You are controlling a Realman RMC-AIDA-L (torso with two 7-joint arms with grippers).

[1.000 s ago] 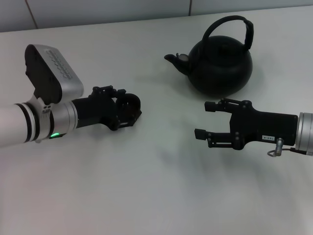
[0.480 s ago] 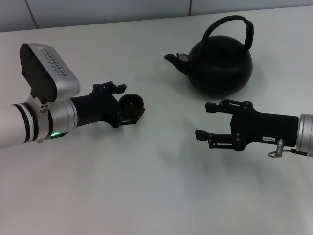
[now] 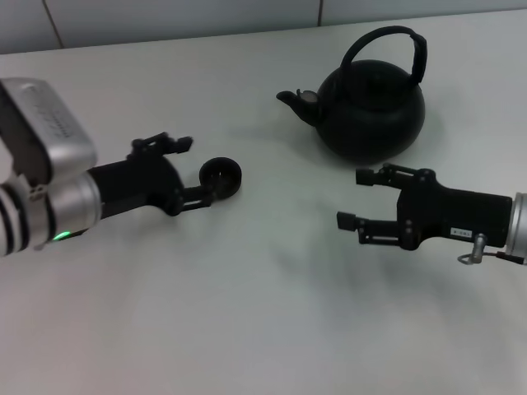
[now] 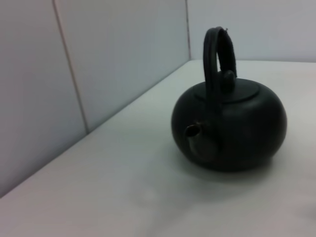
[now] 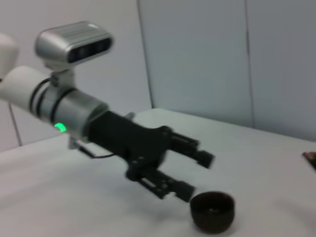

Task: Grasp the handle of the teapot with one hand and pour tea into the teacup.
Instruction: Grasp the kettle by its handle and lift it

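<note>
On the white table (image 3: 247, 313), the teacup (image 3: 221, 177) is standing freed, left gripper (image 3: 191, 169) backing off with jaws spread, empty. Teapot (image 3: 372, 107) is sitting unmoved behind; right gripper (image 3: 356, 199) is hovering nearby, jaws wide, holding nothing.

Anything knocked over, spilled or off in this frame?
Nothing stands out. The teapot sits upright, handle raised, and the teacup stands upright just off the open left gripper. The right gripper hovers open near the teapot. No spill visible.
</note>
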